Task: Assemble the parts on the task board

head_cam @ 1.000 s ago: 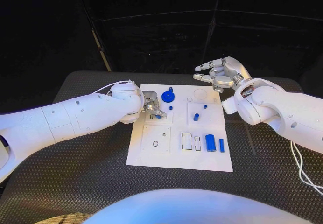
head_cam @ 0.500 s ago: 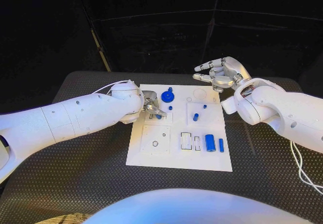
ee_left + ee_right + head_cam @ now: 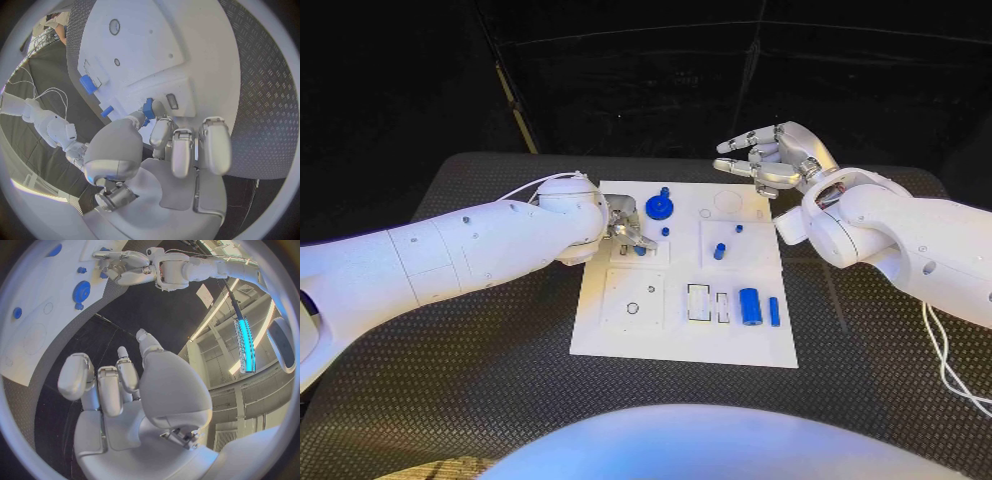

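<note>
Left hand [image 3: 623, 222] hovers over the white task board [image 3: 661, 335], its fingertips [image 3: 149, 111] at a small blue part [image 3: 147, 106]. Right hand [image 3: 772, 157] hovers beyond the board's far edge, fingers loosely spread, holding nothing, above the dark desk [image 3: 473, 380].

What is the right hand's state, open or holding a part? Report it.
Open. The right hand hovers past the task board's far edge with fingers apart and nothing between them.
</note>
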Robot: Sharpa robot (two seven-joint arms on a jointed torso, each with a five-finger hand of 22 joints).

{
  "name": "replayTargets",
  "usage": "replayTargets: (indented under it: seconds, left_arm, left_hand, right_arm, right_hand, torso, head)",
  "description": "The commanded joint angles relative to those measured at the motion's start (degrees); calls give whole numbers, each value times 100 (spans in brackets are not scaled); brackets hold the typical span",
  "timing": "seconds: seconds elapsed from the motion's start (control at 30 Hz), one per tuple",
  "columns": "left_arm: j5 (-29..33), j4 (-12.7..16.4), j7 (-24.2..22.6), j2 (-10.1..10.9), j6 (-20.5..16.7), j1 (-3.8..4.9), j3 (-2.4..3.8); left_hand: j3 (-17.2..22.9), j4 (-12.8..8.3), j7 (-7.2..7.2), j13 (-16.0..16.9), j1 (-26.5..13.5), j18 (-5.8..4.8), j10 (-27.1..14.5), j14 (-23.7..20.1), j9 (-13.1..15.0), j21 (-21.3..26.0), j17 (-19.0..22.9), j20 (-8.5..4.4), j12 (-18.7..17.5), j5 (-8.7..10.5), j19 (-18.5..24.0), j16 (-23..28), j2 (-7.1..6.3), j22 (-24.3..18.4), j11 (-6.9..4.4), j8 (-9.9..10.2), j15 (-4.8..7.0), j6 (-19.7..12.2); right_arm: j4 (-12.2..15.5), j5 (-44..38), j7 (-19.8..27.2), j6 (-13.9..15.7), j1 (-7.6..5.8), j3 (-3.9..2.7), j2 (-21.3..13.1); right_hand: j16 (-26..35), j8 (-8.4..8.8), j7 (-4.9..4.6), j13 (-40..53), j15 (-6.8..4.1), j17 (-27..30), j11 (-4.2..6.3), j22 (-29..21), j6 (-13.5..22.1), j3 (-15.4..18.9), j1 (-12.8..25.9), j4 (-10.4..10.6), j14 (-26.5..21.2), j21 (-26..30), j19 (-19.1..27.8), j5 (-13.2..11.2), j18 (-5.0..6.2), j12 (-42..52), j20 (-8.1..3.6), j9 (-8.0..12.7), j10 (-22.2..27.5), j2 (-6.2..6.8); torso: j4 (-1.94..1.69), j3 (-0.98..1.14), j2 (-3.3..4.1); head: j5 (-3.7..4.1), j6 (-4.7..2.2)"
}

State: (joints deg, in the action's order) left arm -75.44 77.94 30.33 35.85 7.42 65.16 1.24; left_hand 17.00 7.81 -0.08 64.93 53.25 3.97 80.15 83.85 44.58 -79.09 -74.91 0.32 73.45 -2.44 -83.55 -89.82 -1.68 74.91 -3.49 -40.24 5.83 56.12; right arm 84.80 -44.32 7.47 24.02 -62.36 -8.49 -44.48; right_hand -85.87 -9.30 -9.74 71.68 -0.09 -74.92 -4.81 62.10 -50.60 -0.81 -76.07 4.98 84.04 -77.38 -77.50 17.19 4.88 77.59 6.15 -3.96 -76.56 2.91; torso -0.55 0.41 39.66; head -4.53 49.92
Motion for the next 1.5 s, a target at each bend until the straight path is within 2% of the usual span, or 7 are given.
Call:
replayTargets:
  seconds: [0.03, 0.2, 0.4, 0.5, 0.57, 0.97, 1.5]
  left_arm:
    - [58, 16, 163, 24, 378, -89, -69]
    - [58, 83, 163, 57, 387, -90, -69]
    - [57, 149, 162, 99, 321, -91, -69]
    - [57, 179, 160, 119, 244, -92, -70]
    - [57, 196, 158, 130, 192, -93, -70]
    - [55, 224, 144, 151, -107, -96, -70]
    - [-12, 604, 81, 400, -1184, -209, -70]
  left_hand:
    - [-43, 5, 19, -6, -30, -92, -50, 615, -3, 33, -1509, -7, -17, -28, 6, -18, 7, 570, -1, 26, 36, -36]
    - [-16, -47, 9, -5, 95, -92, -51, 615, -5, 35, -1509, -8, -15, -30, 5, -18, 71, 573, -10, 22, 40, -41]
    - [215, -185, -9, 2, 391, -91, -51, 615, -17, 41, -1509, -18, -8, -31, 2, -18, 311, 579, -26, 30, 53, -73]
    - [567, -324, -34, 6, 665, -93, -50, 615, -27, 35, -1509, -26, -5, -36, -4, -18, 647, 590, -56, 43, 68, -105]
    - [804, -472, -26, 2, 813, -92, -56, 615, -28, 38, -1509, -34, -10, -37, -5, -18, 734, 591, -52, 50, 75, -142]
    - [1313, -650, 21, -46, 740, -93, -81, 615, -23, 58, -1509, -20, -40, -31, -3, -18, 640, 596, -7, 17, 44, -166]
    - [1442, -647, 19, 1, 679, -108, -48, 615, -14, -2, -1509, -16, -1, -30, -42, -18, 615, 649, -8, -15, 42, -137]
  right_arm:
    - [12, -6, 28, -33, -10, -4, -2]
    - [9, -6, 29, -37, -10, -4, -1]
    - [3, -6, 31, -40, -9, -4, 5]
    - [0, -6, 30, -41, -9, -4, 6]
    - [-2, -6, 31, -43, -9, -4, 8]
    - [-8, -6, 36, -46, -9, -4, 10]
    - [-20, -6, 41, -50, -9, -4, -1]
  right_hand:
    - [23, -28, 20, -6, 16, -503, 24, -8, 21, 46, 65, -3, 379, 26, 28, -16, 44, 15, -7, 0, 17, -3]
    - [23, -28, 20, -6, 16, -503, 24, -8, 21, 46, 65, -3, 379, 26, 28, -16, 44, 15, -7, 0, 17, -3]
    - [23, -28, 20, -6, 16, -503, 24, -8, 21, 46, 65, -3, 379, 26, 28, -16, 44, 15, -7, 0, 17, -3]
    - [23, -28, 20, -6, 16, -503, 24, -8, 21, 46, 65, -3, 379, 26, 28, -16, 44, 15, -7, 0, 17, -3]
    - [23, -28, 20, -6, 16, -503, 24, -8, 21, 46, 65, -3, 379, 26, 28, -16, 44, 15, -7, 0, 17, -3]
    - [25, -32, 21, -6, 16, -500, 24, -11, 23, 56, 75, 3, 379, 29, 28, -14, 44, 17, -7, 0, 16, -6]
    - [24, -33, 21, -3, 16, -504, 25, -11, 23, 57, 76, 4, 380, 29, 28, -14, 44, 19, -7, 0, 14, -6]
  torso:
    - [-3, -4, -1]
    - [-5, -3, -1]
    - [-3, -3, -2]
    - [-6, -1, -3]
    - [-6, -1, -3]
    - [1, 0, -6]
    - [-5, 1, -1]
  head:
    - [1, 8]
    - [-4, 8]
    - [-15, 8]
    - [-22, 8]
    - [-22, 8]
    - [-27, 7]
    - [-32, 6]
